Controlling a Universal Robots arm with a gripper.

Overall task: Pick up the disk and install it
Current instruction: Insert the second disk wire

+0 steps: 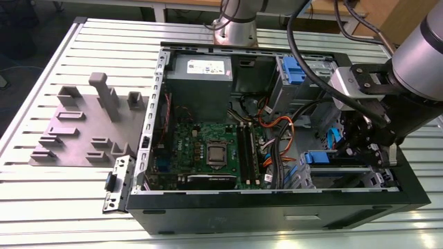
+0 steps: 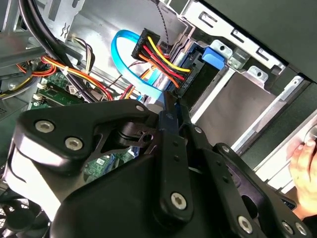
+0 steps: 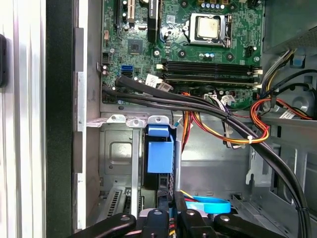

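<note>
The disk (image 3: 160, 153) sits on edge in the drive cage at the case's front corner. Its blue carrier frame (image 1: 318, 157) faces up, and the blue tab (image 2: 218, 54) pokes out of the bay. A black plug with red, yellow and black wires (image 2: 153, 54) is seated in the disk's end. My gripper (image 2: 172, 110) is inside the case right at that end of the disk, beside the light blue flat cable (image 2: 124, 54). The fingertips are pressed close together, shut, and I cannot make out anything between them. The gripper (image 1: 367, 150) hangs over the cage in the exterior view.
The motherboard (image 1: 207, 150) covers part of the case floor, with the grey power-supply box (image 1: 201, 78) at the back. Black and orange cable bundles (image 3: 198, 106) cross beside the cage. A grey fixture plate (image 1: 83, 124) lies on the table at the exterior view's left. A person's hand (image 2: 304, 158) is outside the case wall.
</note>
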